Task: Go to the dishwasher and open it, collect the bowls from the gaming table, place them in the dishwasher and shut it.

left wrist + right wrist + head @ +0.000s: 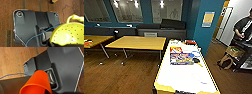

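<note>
Yellow-green bowl (pixel 70 35), dotted with small holes, looms large above brown floor; orange bowl (pixel 37 83) tilts, rim outward; white tabletop (pixel 186 75) carries colourful game boxes (pixel 181 58).

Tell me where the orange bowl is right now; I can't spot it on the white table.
The orange bowl shows large in the right wrist view, close against the robot's dark plate, above the wooden floor.

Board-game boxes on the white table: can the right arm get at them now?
Probably not: the orange bowl looks carried at that wrist, and the boxes lie mid-table, well beyond the table's near edge.
</note>
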You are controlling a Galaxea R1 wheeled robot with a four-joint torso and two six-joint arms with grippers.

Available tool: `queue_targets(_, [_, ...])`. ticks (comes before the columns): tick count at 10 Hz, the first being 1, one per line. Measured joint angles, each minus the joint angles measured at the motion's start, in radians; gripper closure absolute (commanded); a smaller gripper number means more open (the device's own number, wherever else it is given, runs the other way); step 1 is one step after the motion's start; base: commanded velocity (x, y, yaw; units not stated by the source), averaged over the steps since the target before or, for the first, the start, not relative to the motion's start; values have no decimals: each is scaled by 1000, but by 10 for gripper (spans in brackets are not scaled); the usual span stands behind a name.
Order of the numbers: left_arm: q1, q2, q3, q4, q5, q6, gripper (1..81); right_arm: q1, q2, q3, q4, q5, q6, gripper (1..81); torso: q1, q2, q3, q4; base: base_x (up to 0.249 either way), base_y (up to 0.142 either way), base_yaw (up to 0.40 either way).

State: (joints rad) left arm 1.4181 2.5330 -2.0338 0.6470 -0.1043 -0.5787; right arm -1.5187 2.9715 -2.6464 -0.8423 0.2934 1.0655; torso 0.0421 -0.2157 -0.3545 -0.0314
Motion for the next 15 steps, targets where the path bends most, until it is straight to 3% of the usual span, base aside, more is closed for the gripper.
queue_targets(5, [17,24,-14,0,-5,8,811,-10,8,-7,-4,0,-3,811,-1,-1,0,0,-110,0,0])
queue_targets(15, [33,139,-198,27,-5,8,811,-16,26,-26,-29,-25,-3,811,-2,-2,1,0,-132,0,0])
